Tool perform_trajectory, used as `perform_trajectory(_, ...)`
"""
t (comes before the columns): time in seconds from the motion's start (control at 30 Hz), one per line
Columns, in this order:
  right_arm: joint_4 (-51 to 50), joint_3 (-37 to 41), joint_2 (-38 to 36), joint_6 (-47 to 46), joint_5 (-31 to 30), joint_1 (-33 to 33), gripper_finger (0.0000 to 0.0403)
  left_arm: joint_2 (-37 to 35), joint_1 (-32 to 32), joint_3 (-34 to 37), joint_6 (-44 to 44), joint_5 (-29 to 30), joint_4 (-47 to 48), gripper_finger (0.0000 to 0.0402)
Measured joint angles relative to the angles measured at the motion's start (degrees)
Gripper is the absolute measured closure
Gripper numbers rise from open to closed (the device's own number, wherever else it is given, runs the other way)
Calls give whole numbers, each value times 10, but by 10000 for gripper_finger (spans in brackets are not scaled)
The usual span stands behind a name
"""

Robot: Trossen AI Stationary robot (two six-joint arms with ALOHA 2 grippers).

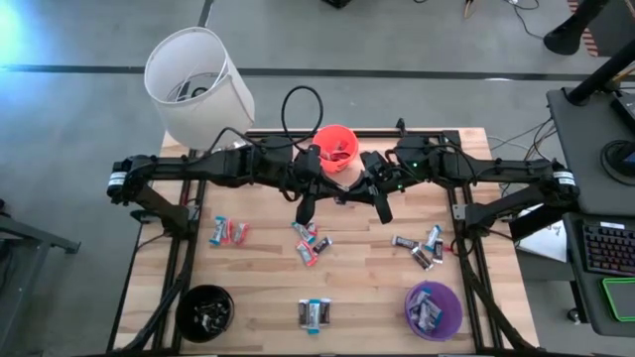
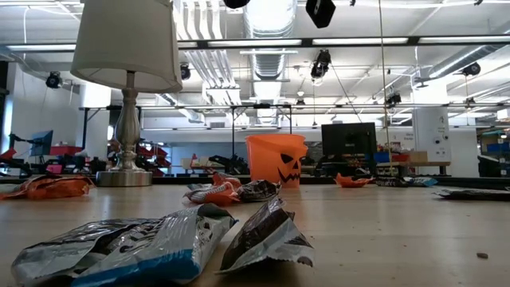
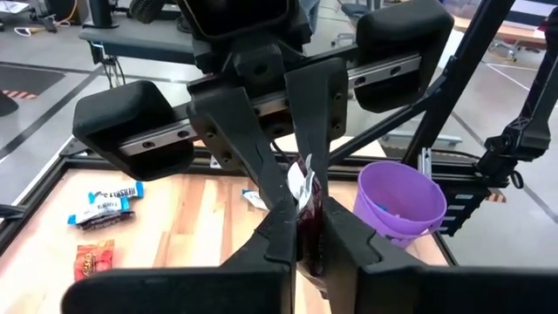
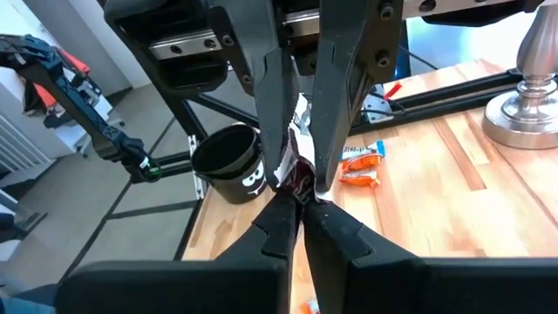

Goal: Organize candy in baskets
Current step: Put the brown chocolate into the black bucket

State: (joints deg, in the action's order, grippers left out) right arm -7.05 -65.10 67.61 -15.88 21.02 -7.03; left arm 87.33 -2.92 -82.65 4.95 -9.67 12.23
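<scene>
Dark-wrapped candy [image 3: 307, 209] pinched between both hands above scattered candies [image 1: 310, 243].

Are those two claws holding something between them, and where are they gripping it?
Yes. Both grippers, left and right, pinch one dark-wrapped candy at opposite ends.

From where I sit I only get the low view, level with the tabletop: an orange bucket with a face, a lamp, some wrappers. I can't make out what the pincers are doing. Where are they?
Observer: They meet in mid-air above the middle of the table. The left pincer is shut on a dark red candy.
Operator: And the other one?
Observer: The right pincer grips that same candy from the opposite side.
Operator: Is the orange bucket the only one?
Observer: No. A purple basket and a black basket stand at the two corners on your camera's side, purple by the right arm, black by the left.
</scene>
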Motion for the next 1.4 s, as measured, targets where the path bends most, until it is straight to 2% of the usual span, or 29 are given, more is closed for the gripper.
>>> perform_trajectory(0.33, -2, -1, 0, -1, 0, 0, 291, 0, -1, 0, -19, 1, 8, 400)
perform_trajectory(0.6, -45, -3, -20, -1, -3, 0, 265, -1, -1, 1, -19, -1, 47, 401)
perform_trajectory(0.73, -82, -3, -37, 0, -3, -1, 264, -10, -1, 2, -4, -9, 116, 401)
perform_trajectory(1.03, -141, -3, -50, 4, -2, -2, 264, -51, 21, 1, 124, -163, 332, 402)
perform_trajectory(1.17, -155, -2, -45, 9, -2, -2, 264, -65, 51, 1, 168, -169, 436, 401)
perform_trajectory(1.4, -158, -2, -38, 16, -1, -2, 264, -86, 103, 1, 266, -168, 543, 401)
